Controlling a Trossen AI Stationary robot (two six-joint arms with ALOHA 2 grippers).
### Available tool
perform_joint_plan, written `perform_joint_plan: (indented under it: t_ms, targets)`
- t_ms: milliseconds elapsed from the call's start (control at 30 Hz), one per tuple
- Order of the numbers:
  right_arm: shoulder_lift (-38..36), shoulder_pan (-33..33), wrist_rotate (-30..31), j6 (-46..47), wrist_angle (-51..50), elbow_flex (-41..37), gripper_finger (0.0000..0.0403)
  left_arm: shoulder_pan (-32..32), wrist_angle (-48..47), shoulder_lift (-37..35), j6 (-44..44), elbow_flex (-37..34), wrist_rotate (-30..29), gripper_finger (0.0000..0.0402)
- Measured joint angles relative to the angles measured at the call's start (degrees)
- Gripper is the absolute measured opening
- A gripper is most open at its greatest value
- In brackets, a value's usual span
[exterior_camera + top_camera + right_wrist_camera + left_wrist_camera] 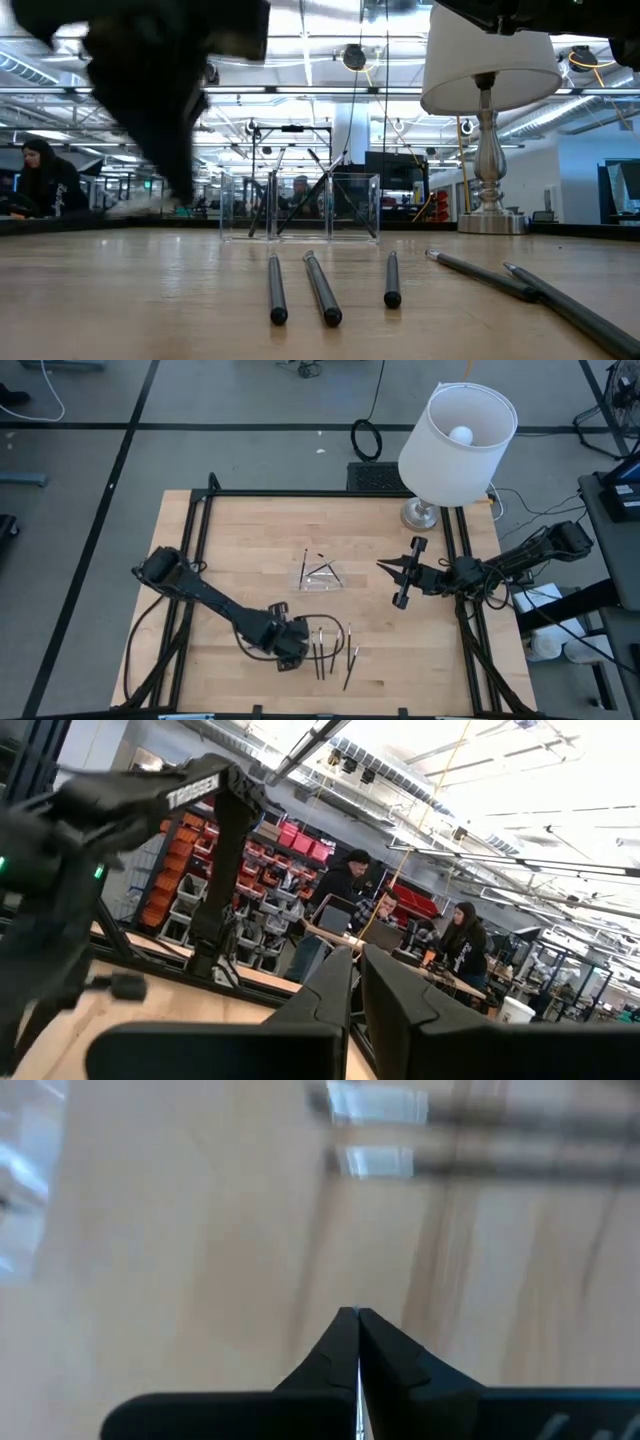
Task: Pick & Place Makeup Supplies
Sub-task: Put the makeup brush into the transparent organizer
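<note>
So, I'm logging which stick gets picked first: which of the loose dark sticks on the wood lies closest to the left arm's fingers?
The leftmost thin dark stick of the front group, right beside the shut left gripper; the other sticks lie farther right.

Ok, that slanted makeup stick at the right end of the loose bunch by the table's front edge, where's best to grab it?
I'd take the slanted stick around mid-shaft, from straight above, fingers across its length. It lies flat on the table, thin and angled away from its neighbours. The shut left gripper is beside the bunch; the right gripper waits farther back.
</note>
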Motion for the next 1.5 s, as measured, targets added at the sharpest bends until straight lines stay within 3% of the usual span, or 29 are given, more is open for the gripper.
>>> perform_joint_plan:
  t_ms: [200,367,700,1067,1300,1500]
  targets:
    - [0.0,0.0,0.0,0.0,0.0,0.0,0.0020,-0.2,2.9,-7.8,6.4,1.7,-11.8,0.0001]
    - [0.0,0.0,0.0,0.0,0.0,0.0,0.0020,-0.7,10.0,-14.9,18.0,1.7,-21.7,0.0000]
    - [0.0,0.0,0.0,-0.1,0.0,0.0,0.0020,0.0,25.0,-30.1,39.7,1.8,-25.2,0.0000]
    - [0.0,0.0,0.0,-0.1,0.0,0.0,0.0020,1.6,19.2,-40.4,40.9,1.5,-33.7,0.0000]
    - [0.0,0.0,0.0,0.0,-0.8,0.0,0.0020,2.5,20.0,-45.9,35.3,-10.0,-33.8,0.0000]
    - [0.0,0.0,0.0,0.9,-1.0,0.0,0.0020,4.0,40.0,-49.4,33.9,-27.9,-33.1,0.0000]
